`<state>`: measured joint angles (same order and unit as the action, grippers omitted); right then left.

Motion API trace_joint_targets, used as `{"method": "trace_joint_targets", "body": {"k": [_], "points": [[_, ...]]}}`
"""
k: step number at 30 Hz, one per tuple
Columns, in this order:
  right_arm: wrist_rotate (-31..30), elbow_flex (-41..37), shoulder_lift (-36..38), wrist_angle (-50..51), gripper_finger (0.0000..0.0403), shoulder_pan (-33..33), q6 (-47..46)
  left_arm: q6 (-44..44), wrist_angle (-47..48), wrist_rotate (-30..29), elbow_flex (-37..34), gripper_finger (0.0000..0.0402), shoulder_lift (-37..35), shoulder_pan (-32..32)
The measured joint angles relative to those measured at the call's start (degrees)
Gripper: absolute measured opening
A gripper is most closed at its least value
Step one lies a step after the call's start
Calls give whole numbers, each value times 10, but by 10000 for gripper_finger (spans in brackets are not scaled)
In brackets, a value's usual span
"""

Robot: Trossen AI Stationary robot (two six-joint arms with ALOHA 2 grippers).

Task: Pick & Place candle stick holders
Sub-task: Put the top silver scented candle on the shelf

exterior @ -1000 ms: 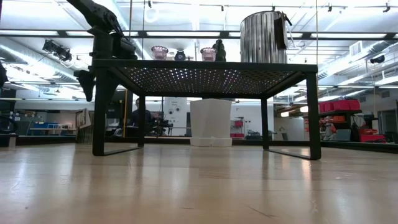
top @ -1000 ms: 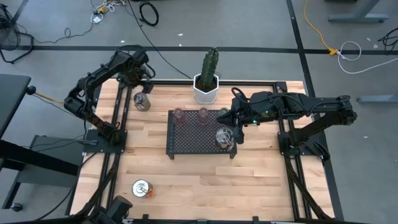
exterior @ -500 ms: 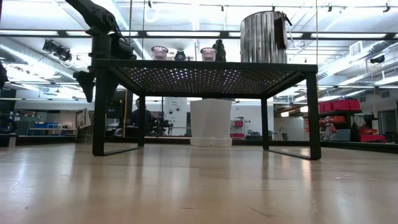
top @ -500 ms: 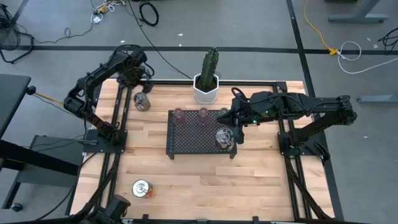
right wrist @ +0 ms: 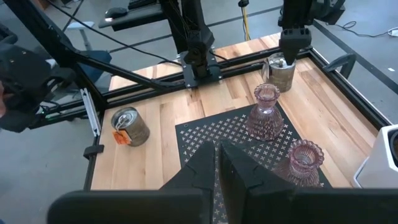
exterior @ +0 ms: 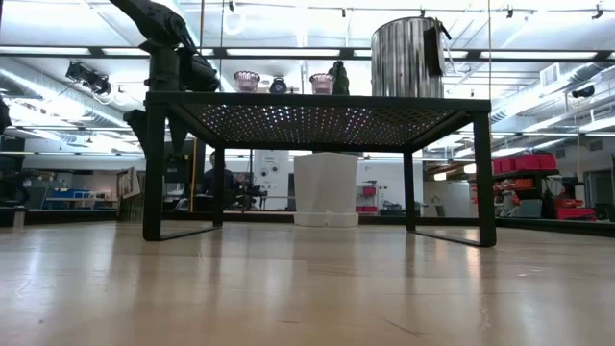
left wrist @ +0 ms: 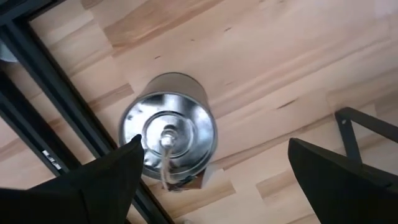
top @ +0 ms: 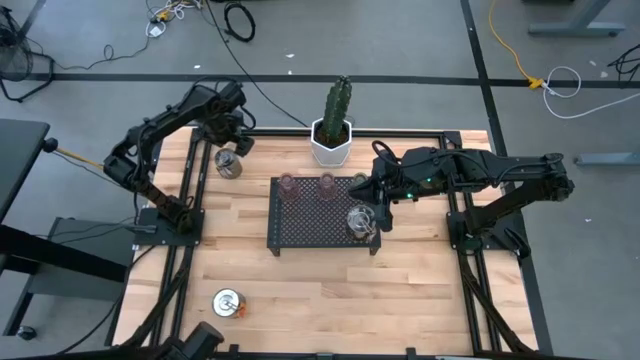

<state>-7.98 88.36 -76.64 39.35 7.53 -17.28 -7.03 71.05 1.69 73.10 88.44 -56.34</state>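
Observation:
A shiny silver holder (top: 228,163) stands on the wood at the table's far left; it also shows in the left wrist view (left wrist: 168,134). My left gripper (top: 232,138) hangs open above it, one finger on each side (left wrist: 211,180), touching nothing. A second silver holder (top: 361,220) stands on the black mesh tray (top: 300,230), and my right gripper (top: 379,210) is shut above the tray. A third silver holder (top: 229,302) sits near the near left corner. Two pinkish glass cups (right wrist: 264,115) (right wrist: 303,163) and a darker one (top: 358,182) stand along the tray's far edge. My right gripper holds nothing, coming from the table's right and slanting down. In the low view its fingers are out of sight; the wrist view shows the closed fingers. The holder stands upright on the tray.
A white hexagonal pot (top: 331,142) with a cactus stands at the far edge behind the tray. Black frame rails (top: 196,180) run along the table's left and right sides. Bare wood (top: 340,300) lies between the tray and the near edge.
My left gripper has gone a little toward the table's right and near side, over the silver holder at the far left. The right arm and all the holders have kept still.

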Motion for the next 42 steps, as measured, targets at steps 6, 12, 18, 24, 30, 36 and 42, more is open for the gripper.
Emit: {"method": "trace_joint_targets", "body": {"k": [6, 12, 18, 24, 30, 36, 42], "points": [[46, 0, 0, 7, 23, 0, 11, 0, 2, 3, 0, 400, 0, 15], [71, 0, 0, 28, 23, -2, 27, -8, 10, 7, 0, 400, 1, 16], [75, 0, 19, 38, 23, -3, 38, 2, 21, -8, 0, 400, 1, 16], [75, 0, 63, 40, 23, -3, 59, 16, 20, -29, 0, 400, 1, 16], [74, 0, 114, 58, 23, -3, 73, 32, 20, -52, 0, 400, 1, 16], [42, 0, 138, 58, 23, -3, 70, 17, 12, -83, 0, 400, 1, 13], [25, 0, 134, 58, 23, -3, 73, 2, 9, -83, -7, 400, 18, 1]]}}
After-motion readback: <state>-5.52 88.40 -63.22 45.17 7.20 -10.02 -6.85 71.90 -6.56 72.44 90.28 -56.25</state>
